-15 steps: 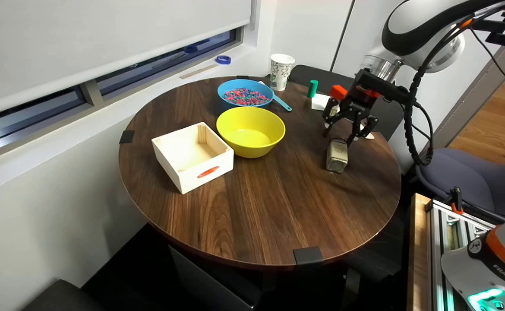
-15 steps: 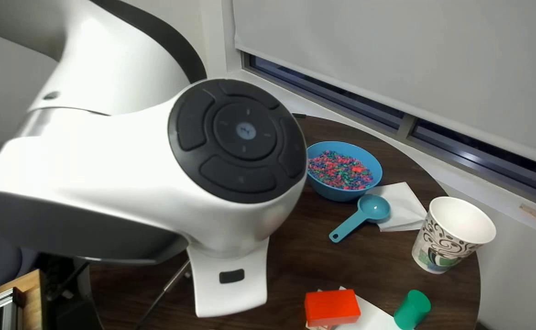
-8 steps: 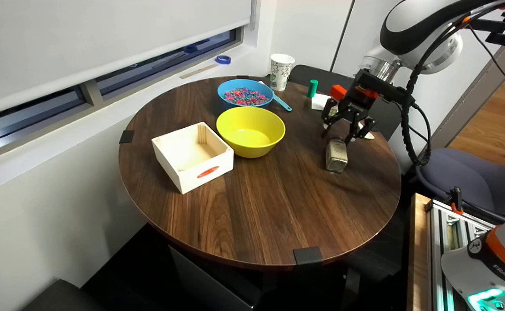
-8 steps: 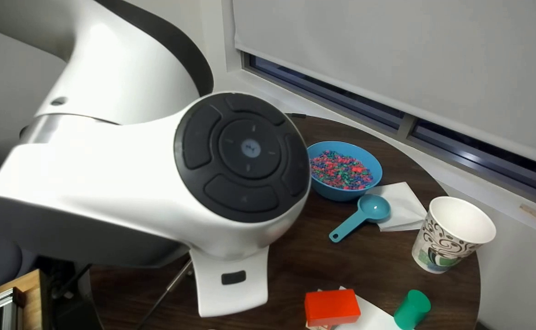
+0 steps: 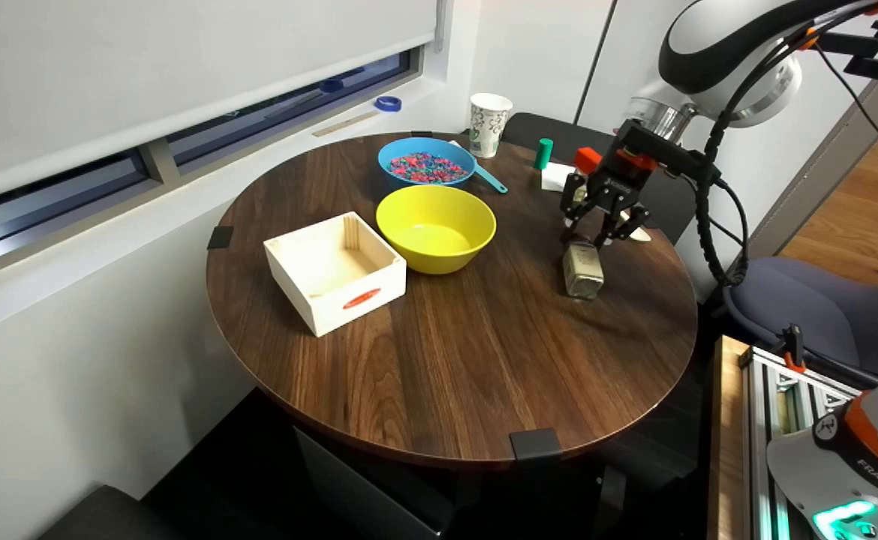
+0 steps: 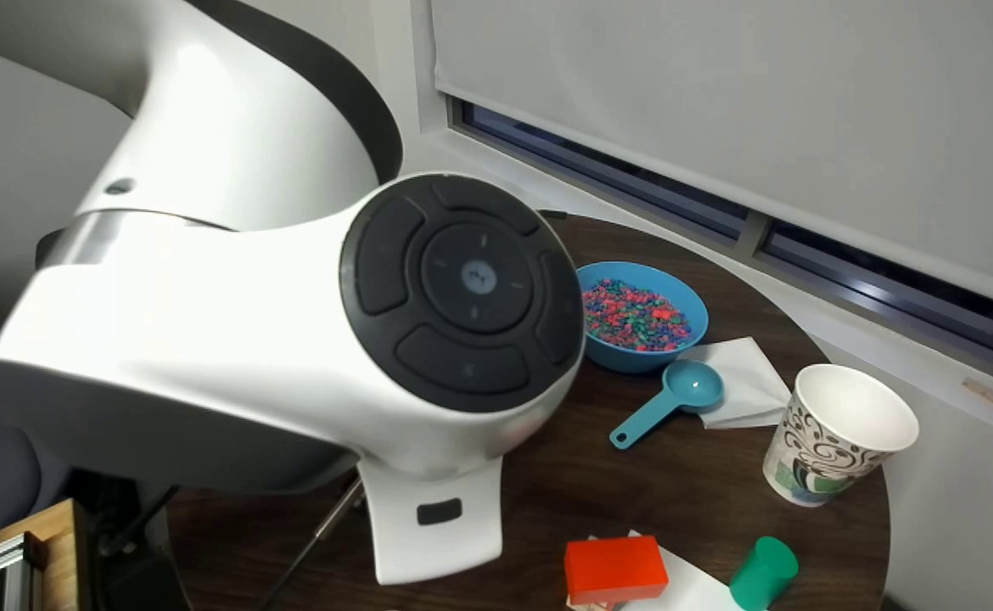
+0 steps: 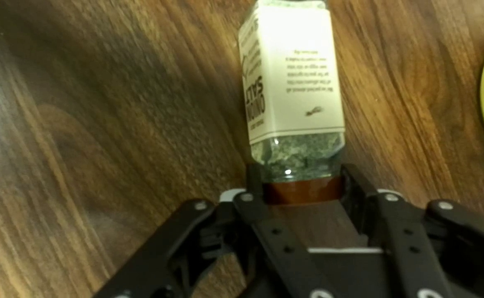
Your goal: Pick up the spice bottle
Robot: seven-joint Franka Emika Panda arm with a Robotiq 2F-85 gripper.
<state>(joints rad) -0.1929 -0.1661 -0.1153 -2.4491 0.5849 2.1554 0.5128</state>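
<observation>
Spice bottle (image 7: 298, 103), clear, slim and square-sided, points its reddish-brown cap (image 7: 304, 191) into the black gripper (image 7: 302, 178) and its base away, long axis running nearly straight up the wrist view. A cream label (image 7: 299, 70) covers most of it, ONION SALT upside down there; greenish flecks (image 7: 302, 154) show near the cap. Dark fingers (image 7: 255, 182) clamp the cap from either side. The bottle is on the round brown wooden table (image 5: 454, 360), apart from the round yellow bowl (image 5: 435, 262); whether upright or lying, I cannot tell.

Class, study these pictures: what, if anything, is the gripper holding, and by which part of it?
The gripper holds the spice bottle by its red-brown cap, pinched from both sides.
</observation>
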